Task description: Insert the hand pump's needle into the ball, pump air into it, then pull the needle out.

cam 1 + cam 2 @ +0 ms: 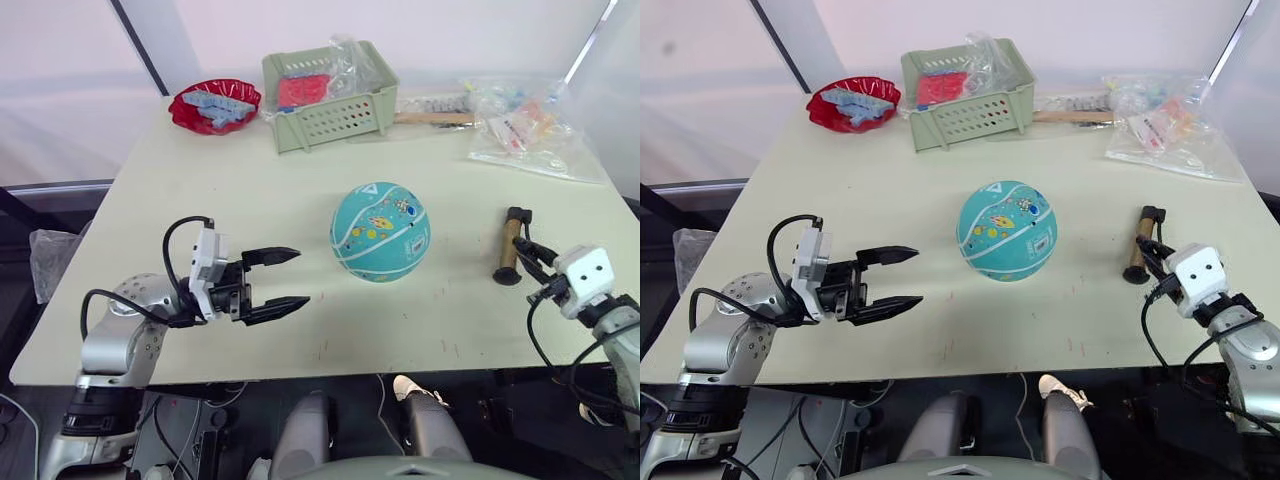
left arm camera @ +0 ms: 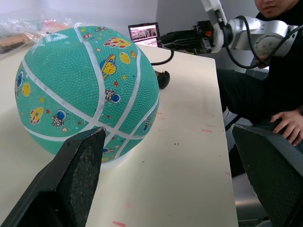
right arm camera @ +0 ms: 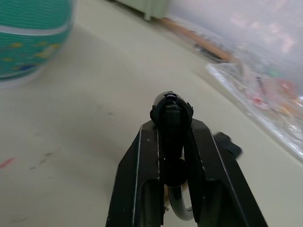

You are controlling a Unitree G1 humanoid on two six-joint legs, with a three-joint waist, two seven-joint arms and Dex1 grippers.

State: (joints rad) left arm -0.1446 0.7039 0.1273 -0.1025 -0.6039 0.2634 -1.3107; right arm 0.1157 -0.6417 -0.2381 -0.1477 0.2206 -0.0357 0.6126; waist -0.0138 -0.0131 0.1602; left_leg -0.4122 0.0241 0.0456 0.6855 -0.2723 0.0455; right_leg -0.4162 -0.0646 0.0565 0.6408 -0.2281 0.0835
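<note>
The left arm reaches in from the near left edge of the table (image 1: 250, 190), forearm level, its gripper (image 1: 285, 280) pointing right toward the ball (image 1: 380, 232). Its two black fingers (image 2: 80, 179) are spread wide with nothing between them, and the gripper sits well short of the ball, apart from it. The right arm comes in from the near right corner, its gripper (image 1: 533, 256) aimed left and away, toward the hand pump (image 1: 512, 246). In the right wrist view its two fingers (image 3: 142, 179) are drawn narrow around a small black fitting (image 3: 171, 113) with a curved hose below it; the needle itself is too small to make out.

There is one ball, teal with white stripes and small cartoon prints, resting on the table near its middle. One pump lies on the table to the right of the ball, well apart from it, its brass barrel running near to far, just beside the right gripper.

Along the far edge sit one green perforated basket (image 1: 330, 115) holding red packets, one red bowl (image 1: 214, 105) at the far left, and a heap of clear plastic bags (image 1: 520, 125) at the far right. In the left wrist view, a person's hand (image 2: 288, 125) rests beyond the table's edge.
</note>
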